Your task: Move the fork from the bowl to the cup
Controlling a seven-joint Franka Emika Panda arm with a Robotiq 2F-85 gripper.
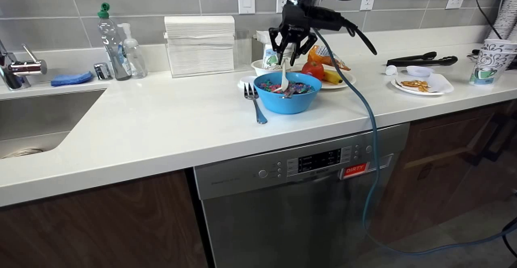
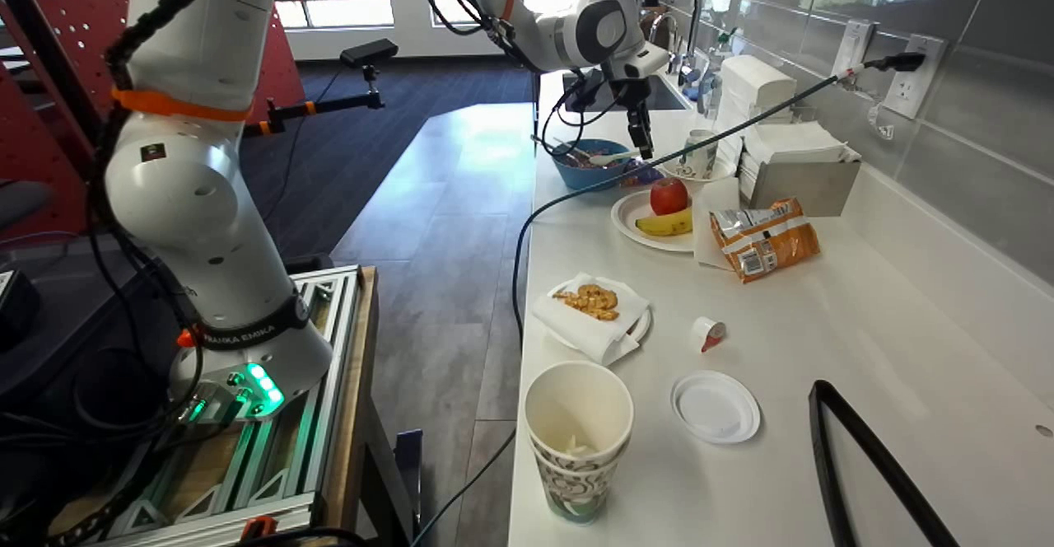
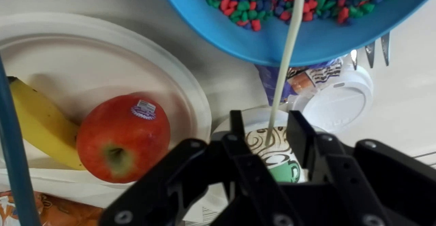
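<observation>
The blue bowl (image 1: 286, 104) holds coloured pebbles and shows in both exterior views (image 2: 575, 175). The pale fork (image 1: 284, 81) rests in it; in the wrist view its thin handle (image 3: 287, 49) crosses the rim and its head is out of view. My gripper (image 3: 264, 120) is open, with the handle's end between the fingers and gaps on both sides. In an exterior view the gripper (image 1: 286, 60) is just above the bowl, fingers pointing down. A pale paper cup with a green mug print (image 3: 280, 163) is behind the bowl, partly hidden by the gripper in the wrist view.
A metal fork (image 1: 255, 104) lies against the bowl's side. A plate (image 3: 163, 54) with an apple (image 3: 124, 139) and a banana (image 3: 44, 124) is beside the bowl. A blue cable (image 1: 365, 102) hangs across the counter. Stacked paper cups (image 2: 579, 440) stand farther along it.
</observation>
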